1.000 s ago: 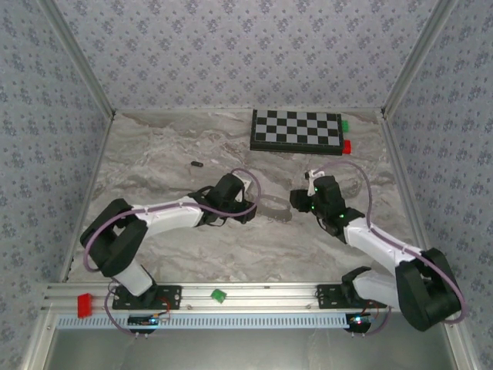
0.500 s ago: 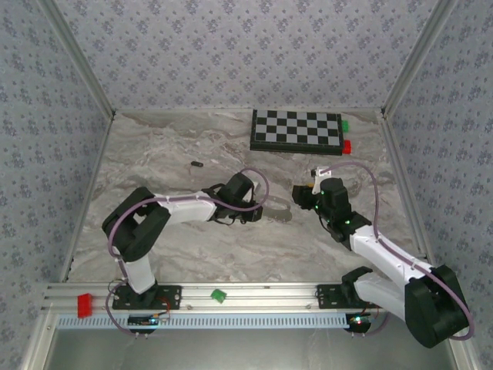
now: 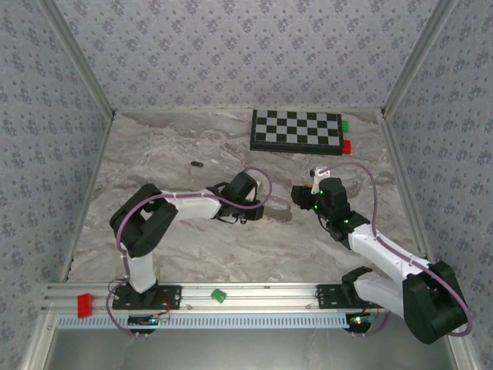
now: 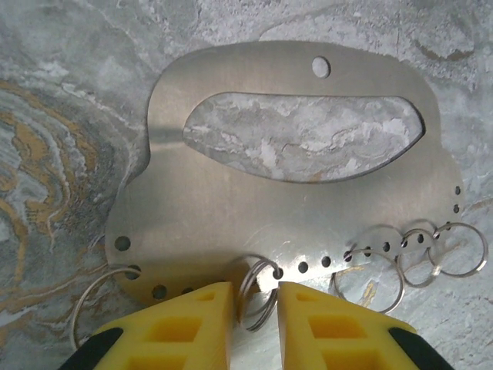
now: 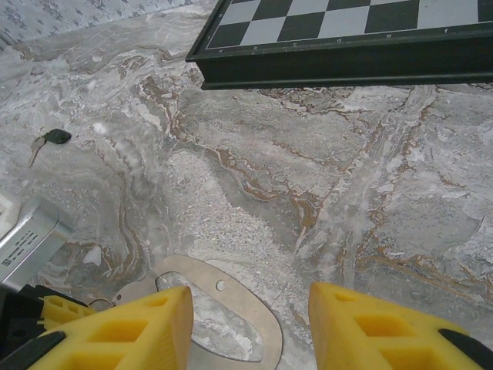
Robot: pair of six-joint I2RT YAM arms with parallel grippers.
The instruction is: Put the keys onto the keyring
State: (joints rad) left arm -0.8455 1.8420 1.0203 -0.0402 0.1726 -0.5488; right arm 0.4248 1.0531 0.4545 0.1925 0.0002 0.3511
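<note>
Left wrist view: yellow left fingers [image 4: 219,312] sit at the near edge of the metal plate [image 4: 231,208], with a narrow gap between them. One small ring [image 4: 250,277] hangs from a hole in the plate's near rim and sits right in that gap, a fingertip just beside it on each side. Cannot tell whether they are actually pinching the ring or only bracketing it. The plate lies flat on the bench [image 4: 62,92] and has a big oval cutout and a row of holes along the near rim. A larger ring [image 4: 86,297] is at its left corner and three more rings [image 4: 377,274] are strung along the right.

Right wrist view: right fingers [image 5: 139,327] are released, spread wide and grasping nothing. The rim of the same plate [image 5: 246,304] lies on the bench between and below them.

The key [image 5: 52,137] has a dark head and a thin silver blade. It lies flat on the bench to the far left of the plate, on its own and well apart from both sets of fingers. In the top external view the key [image 3: 196,164] is far and left of the left arm's wrist, and the two sets of fingers face each other mid-bench.

The chessboard [image 3: 296,129] is at the far right.
</note>
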